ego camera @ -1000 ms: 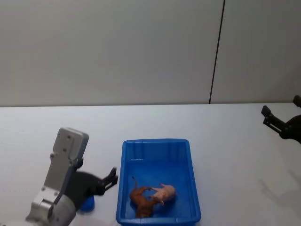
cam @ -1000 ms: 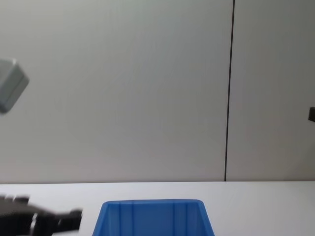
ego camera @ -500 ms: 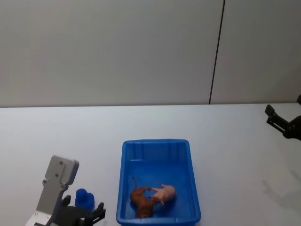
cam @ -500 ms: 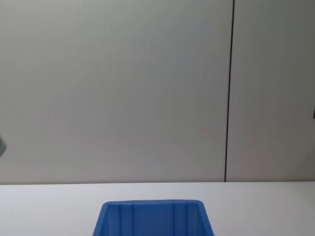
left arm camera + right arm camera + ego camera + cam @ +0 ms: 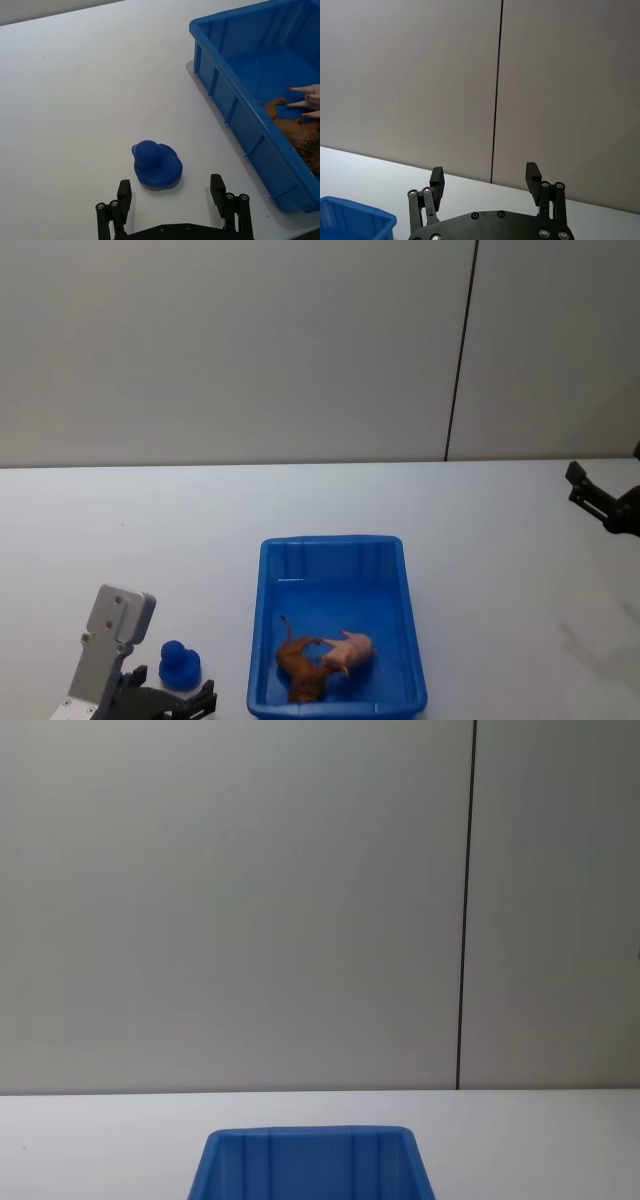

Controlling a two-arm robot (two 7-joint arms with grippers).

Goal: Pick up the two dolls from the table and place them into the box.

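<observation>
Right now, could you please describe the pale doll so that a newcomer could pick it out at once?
Find the bright blue box in the middle of the white table and look inside at its near end. The pale pink doll lies there, toward the robot's right. It is far lighter than the orange-brown doll next to it.

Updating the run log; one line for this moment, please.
brown doll, pink doll: in box | left pincer: open, by blue duck | right pincer: open, far right

Obstacle: small blue duck-shaped toy [image 5: 156,165] near bright blue rectangular plastic bin [image 5: 235,112] | Passage: flat white tabletop [image 5: 200,131] strip between them
</observation>
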